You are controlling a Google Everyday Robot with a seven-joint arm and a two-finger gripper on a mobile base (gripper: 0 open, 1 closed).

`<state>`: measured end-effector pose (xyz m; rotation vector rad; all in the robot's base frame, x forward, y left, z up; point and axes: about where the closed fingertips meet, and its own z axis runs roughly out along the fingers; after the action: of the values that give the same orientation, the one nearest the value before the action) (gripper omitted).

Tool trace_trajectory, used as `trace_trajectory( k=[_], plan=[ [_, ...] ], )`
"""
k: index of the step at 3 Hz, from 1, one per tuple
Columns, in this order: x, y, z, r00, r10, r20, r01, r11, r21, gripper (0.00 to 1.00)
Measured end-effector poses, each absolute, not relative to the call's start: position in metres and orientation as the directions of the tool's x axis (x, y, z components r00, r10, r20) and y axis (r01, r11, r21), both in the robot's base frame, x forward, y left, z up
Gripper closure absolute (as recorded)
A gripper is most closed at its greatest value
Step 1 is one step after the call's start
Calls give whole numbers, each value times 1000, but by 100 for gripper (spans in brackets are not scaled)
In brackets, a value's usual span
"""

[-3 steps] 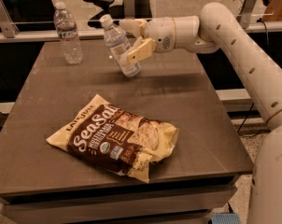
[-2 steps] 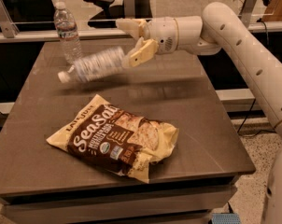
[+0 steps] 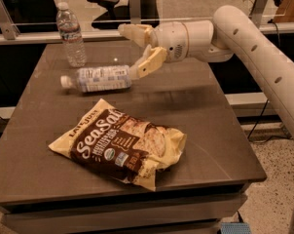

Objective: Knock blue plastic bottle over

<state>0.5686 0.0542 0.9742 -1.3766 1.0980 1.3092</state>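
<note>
Bluish and translucent, the blue plastic bottle (image 3: 101, 78) lies on its side near the far left corner of the counter (image 3: 210, 130), long axis along the far edge, cap toward the left edge. Right of its base end the gripper (image 3: 131, 51) hangs wide open and empty, lower finger (image 3: 149, 62) just beside it

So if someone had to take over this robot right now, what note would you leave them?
The gripper is open, holding nothing, above the far side of the table, just right of the base of the blue plastic bottle.
The blue plastic bottle lies on its side, cap pointing left, between the upright clear water bottle and the chip bag.
Done: the bottle is knocked over.
Left: probably just drawing the arm back.
</note>
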Motion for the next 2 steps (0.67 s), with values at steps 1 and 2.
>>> trace_trajectory(
  k=[1,2],
  plan=[
    [580,31,968,63,-41,-997,-990,-127,-58,0],
    [605,-15,962,83,-85,-993,-996,-20,-82,0]
  ],
)
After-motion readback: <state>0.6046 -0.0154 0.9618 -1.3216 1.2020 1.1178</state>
